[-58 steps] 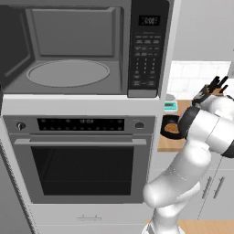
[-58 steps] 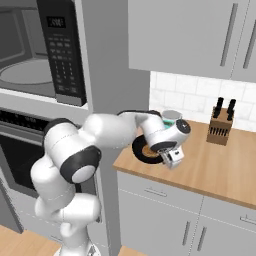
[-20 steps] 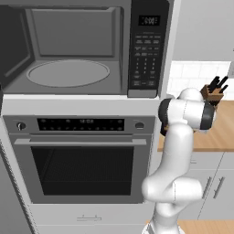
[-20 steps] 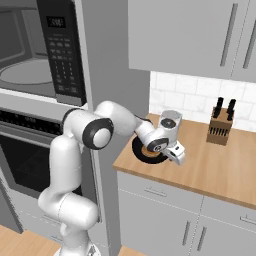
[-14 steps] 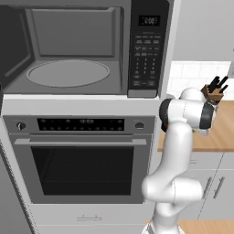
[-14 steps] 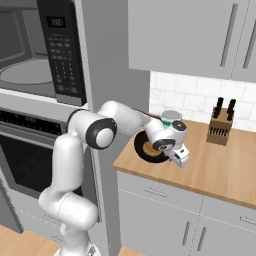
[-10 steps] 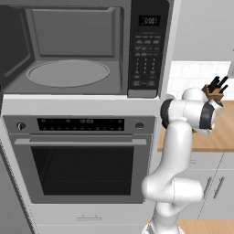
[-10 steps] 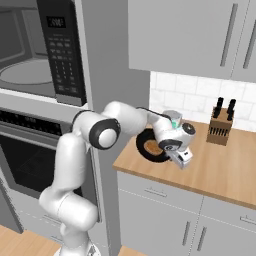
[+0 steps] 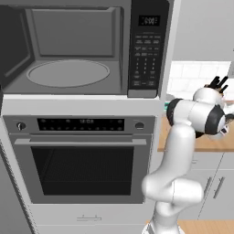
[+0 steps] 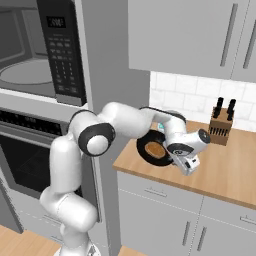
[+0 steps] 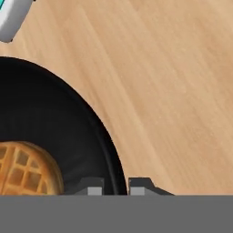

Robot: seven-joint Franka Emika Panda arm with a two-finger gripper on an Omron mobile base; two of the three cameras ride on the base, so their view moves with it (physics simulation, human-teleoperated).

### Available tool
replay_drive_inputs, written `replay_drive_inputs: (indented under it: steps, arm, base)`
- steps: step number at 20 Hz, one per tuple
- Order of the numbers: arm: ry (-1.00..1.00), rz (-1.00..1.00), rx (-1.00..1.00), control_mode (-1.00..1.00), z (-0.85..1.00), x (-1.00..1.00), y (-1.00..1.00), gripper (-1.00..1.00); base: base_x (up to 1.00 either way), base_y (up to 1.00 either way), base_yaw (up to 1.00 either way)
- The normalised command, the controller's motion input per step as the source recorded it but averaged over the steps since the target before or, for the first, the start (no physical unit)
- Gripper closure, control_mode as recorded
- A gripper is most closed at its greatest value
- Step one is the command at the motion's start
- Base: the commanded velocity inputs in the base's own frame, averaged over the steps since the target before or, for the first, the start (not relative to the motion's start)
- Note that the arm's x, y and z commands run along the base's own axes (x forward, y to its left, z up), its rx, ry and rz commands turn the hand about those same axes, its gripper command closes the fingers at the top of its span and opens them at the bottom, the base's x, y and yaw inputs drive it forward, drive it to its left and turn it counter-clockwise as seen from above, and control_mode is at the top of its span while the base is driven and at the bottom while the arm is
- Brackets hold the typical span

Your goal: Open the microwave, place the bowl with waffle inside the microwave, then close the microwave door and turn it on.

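The microwave [image 9: 68,50] stands open above the oven, its glass turntable [image 9: 68,73] bare; the microwave door [image 9: 10,43] is swung out to the left. The bowl with waffle [image 10: 148,145] is on the left part of the wooden counter [image 10: 225,170]. In the hand view the black bowl [image 11: 54,118] and the waffle [image 11: 25,168] are very close. My gripper [image 11: 116,185] has one fingertip inside the rim and one outside, shut on the bowl's rim. From the right base view the gripper [image 10: 186,164] sits at the bowl's right edge.
The steel-trimmed oven [image 9: 82,164] sits below the microwave. A knife block [image 10: 220,127] stands at the back of the counter by the tiled wall. A teal and white kitchen scale stands just beyond the bowl. Wall cabinets [image 10: 200,35] hang above the counter.
The hand has shifted a little right and down at the bowl's edge, and the fingers have narrowed onto the rim. The bowl has hardly moved.
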Motion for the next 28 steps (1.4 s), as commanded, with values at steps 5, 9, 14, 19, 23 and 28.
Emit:
replay_drive_inputs:
  steps: [5,9,14,19,23,28]
  arm:
    - [-0.23,0.0,-0.14,-1.0,0.29,-1.0,0.75,1.0]
    - [-0.15,0.0,-0.12,-1.0,0.34,-1.0,0.67,1.0]
    - [-0.04,0.0,-0.02,-1.0,0.55,-1.0,0.14,1.0]
    - [0.01,-0.02,0.0,-1.0,0.86,-1.0,0.0,1.0]
    - [0.17,-0.04,-0.06,-1.0,0.89,-1.0,0.1,1.0]
    - [0.2,-0.26,0.0,-1.0,0.7,-0.97,0.17,1.0]
  base:
    - [0.0,0.0,0.0]
    - [0.0,0.0,0.0]
    - [0.0,0.0,0.0]
    - [0.0,0.0,0.0]
    - [0.0,0.0,0.0]
    - [0.0,0.0,0.0]
